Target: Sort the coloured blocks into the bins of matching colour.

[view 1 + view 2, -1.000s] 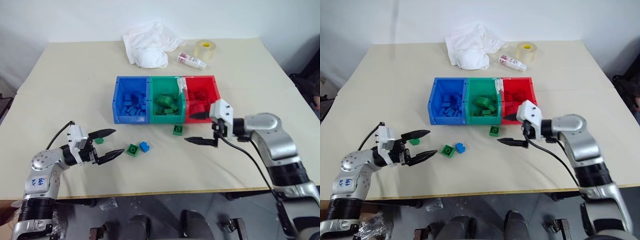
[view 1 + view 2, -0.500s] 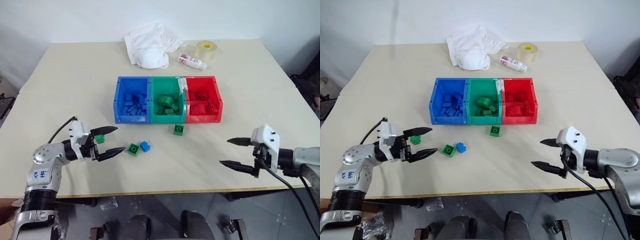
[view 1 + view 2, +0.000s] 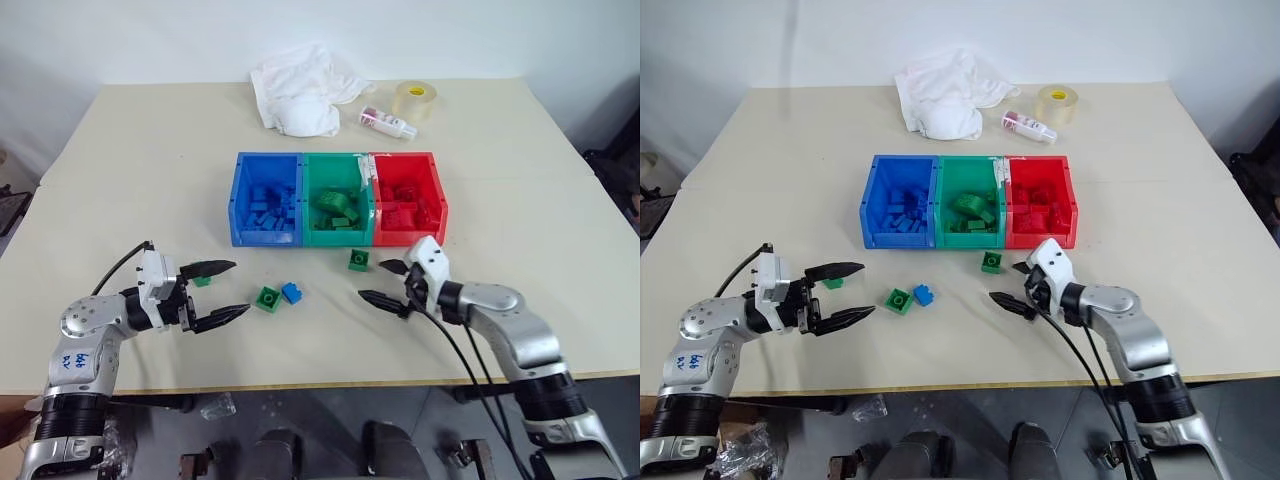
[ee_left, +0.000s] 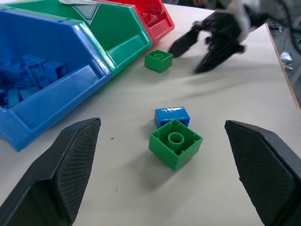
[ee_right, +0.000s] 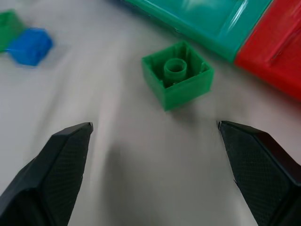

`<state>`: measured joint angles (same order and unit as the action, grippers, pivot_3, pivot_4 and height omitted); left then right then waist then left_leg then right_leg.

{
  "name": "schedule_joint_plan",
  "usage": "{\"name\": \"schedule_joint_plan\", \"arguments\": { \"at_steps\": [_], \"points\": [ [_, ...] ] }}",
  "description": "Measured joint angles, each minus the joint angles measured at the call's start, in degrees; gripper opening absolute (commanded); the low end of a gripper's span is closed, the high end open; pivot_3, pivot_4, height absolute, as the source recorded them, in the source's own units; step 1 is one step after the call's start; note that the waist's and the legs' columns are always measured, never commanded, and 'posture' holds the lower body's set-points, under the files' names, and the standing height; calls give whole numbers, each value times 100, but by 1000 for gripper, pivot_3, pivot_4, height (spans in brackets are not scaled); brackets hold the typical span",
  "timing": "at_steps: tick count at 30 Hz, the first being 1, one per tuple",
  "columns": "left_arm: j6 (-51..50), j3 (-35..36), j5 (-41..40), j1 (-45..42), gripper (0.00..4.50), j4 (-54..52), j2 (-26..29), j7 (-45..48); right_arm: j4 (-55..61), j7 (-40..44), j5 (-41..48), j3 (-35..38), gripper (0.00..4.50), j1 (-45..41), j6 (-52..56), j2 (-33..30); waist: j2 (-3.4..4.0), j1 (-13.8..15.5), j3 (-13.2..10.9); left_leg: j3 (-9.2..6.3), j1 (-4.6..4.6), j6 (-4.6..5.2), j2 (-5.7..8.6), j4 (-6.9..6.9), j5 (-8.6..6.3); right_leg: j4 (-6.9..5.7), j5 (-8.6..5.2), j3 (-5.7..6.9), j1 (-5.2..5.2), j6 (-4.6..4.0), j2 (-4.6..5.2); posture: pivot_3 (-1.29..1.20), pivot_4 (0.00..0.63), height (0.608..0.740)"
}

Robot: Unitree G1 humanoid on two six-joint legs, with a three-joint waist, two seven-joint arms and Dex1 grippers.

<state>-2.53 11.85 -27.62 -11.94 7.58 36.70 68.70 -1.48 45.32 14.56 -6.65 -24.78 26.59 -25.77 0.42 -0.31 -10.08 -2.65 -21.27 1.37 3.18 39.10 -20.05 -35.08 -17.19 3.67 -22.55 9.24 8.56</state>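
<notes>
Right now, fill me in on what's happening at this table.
A robot is sorting toy bricks into three joined bins. Its right tool is open, empty, and lined up on a green brick lying in front of the green bin. Its left tool is open too, facing another green brick and a blue brick side by side.

Three bins (image 3: 338, 238) are sitting joined in a row. Four loose blocks are lying outside them: three green blocks (image 3: 358, 260) and one blue block (image 3: 291, 293). Bricks inside the bins are too heaped to count.
</notes>
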Motion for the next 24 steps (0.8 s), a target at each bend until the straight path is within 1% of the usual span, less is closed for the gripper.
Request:
{"name": "schedule_joint_plan", "arguments": {
  "at_steps": [6, 7, 8, 10, 14, 15, 18, 21, 24],
  "points": [
    [-96, 197, -41, 369, 4500, -347, 50, -175, -939, -126, -297, -139, 4475, -550, -623, 507, 0, -49, 0, -1, 6, 0, 0, -1, 0, -4, 0, 0, 2, 0, -1, 0, 150, 740],
    [-121, 220, -43, 413, 4500, -403, 50, -200, -1055, -152, -323, -142, 4094, -600, -720, 585, 0, -68, 0, -2, 5, 0, -1, -1, 0, -4, 0, 0, 2, 0, -1, 0, 150, 740],
    [-131, 244, -45, 443, 4500, -459, 50, -223, -1108, -170, -330, -137, 3841, -609, -783, 626, 0, -81, 0, -4, 6, 0, -1, -1, 0, -6, 0, 0, 2, -1, -1, 0, 150, 740],
    [-149, 303, -60, 499, 4500, -512, 55, -256, -1106, -142, -302, -121, 3151, -580, -817, 670, 1, -115, 1, -6, 6, -1, 0, -5, 0, -8, -1, 1, 1, -1, -1, 0, 150, 740],
    [-180, 319, -81, 569, 4500, -522, 55, -293, -869, -16, -212, -112, 1733, -376, -758, 681, 1, -131, 1, -6, 5, -1, 0, -9, 0, -6, -1, 2, -1, -1, -1, 0, 150, 740],
    [-180, 321, -84, 569, 4500, -524, 55, -297, -765, 16, -191, -113, 1484, -313, -728, 662, 1, -131, 0, -6, 5, -1, 0, -9, 0, -6, -1, 1, -1, -1, -1, 0, 150, 740],
    [-180, 323, -88, 564, 4500, -522, 54, -305, -416, 97, -113, -112, 1482, -177, -525, 577, 1, -122, 0, -6, 4, -1, 1, -8, 0, -6, -1, 0, -1, -1, 0, 0, 150, 740],
    [-179, 314, -89, 509, 4500, -493, 54, -303, 277, 281, 143, -100, 1482, -82, -200, 344, 2, -116, -1, -6, 2, 0, 2, -7, -1, -4, -1, 0, -1, -1, 1, 0, 150, 740],
    [-172, 286, -88, 404, 4500, -461, 51, -300, 652, 362, 269, 10, 1482, -325, -17, 115, 2, -117, -1, -4, 2, 0, 1, -6, -1, -3, -1, -1, -1, -1, 0, 0, 150, 740]
  ]
}}
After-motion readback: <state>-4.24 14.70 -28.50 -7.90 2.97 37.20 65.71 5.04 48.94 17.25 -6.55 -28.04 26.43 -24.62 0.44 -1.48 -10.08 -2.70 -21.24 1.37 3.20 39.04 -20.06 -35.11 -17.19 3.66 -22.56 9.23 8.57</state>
